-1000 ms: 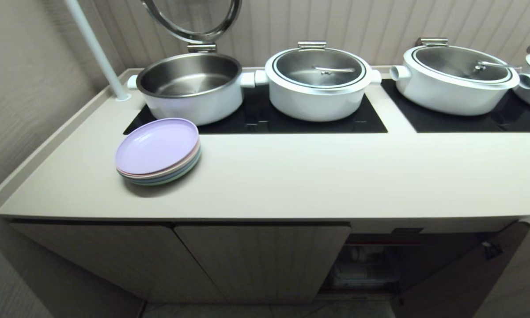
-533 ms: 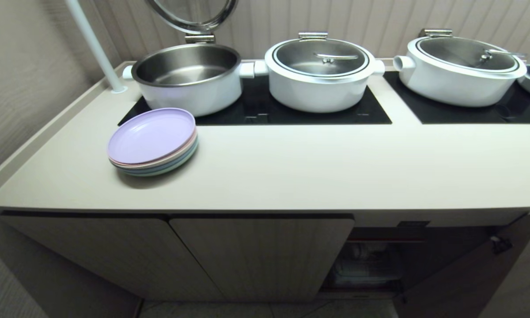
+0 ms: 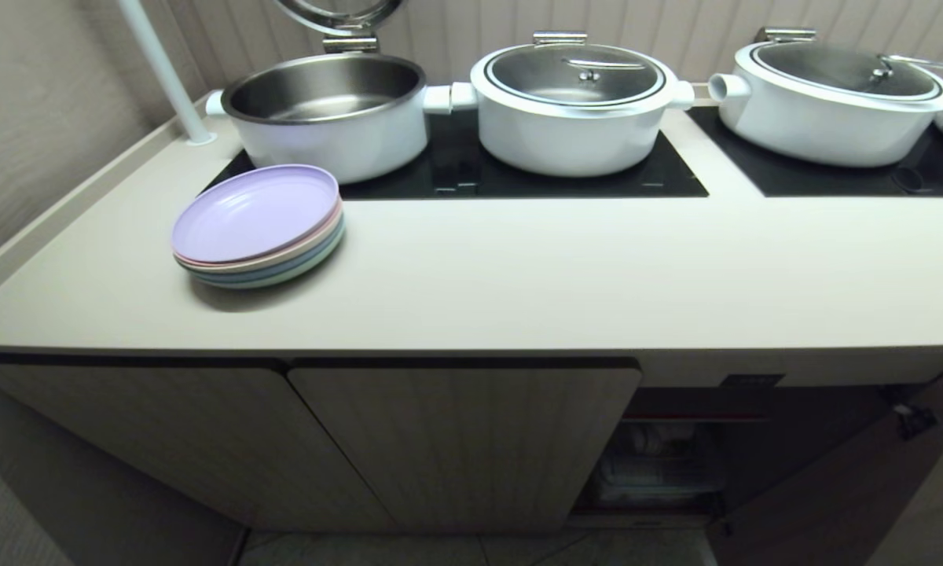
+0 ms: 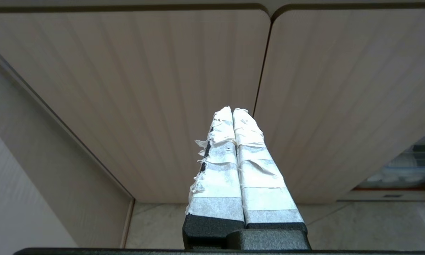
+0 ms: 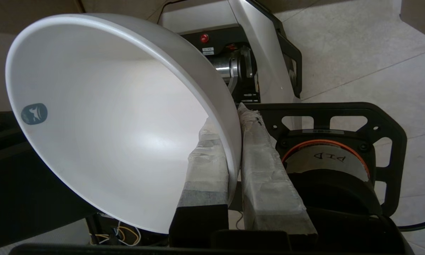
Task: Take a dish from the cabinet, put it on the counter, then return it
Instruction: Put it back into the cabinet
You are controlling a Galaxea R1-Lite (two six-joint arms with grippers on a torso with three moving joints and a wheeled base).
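Soft, even light is falling from above on the surface point(image 3: 519, 267), and the plate stack point(image 3: 258, 226) is casting a faint shadow. The open cabinet point(image 3: 660, 464) interior is sitting dim and murky. The head view is bowing at its edges. Pale sheen is glowing inside the bowl point(image 5: 102, 120).

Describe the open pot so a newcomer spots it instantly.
On the counter, look to the black cooktop panel at the left. The leftmost white pot there, behind the stacked pastel plates, is the one: its lid is tipped up, showing a bare steel interior; its neighbours are lidded.
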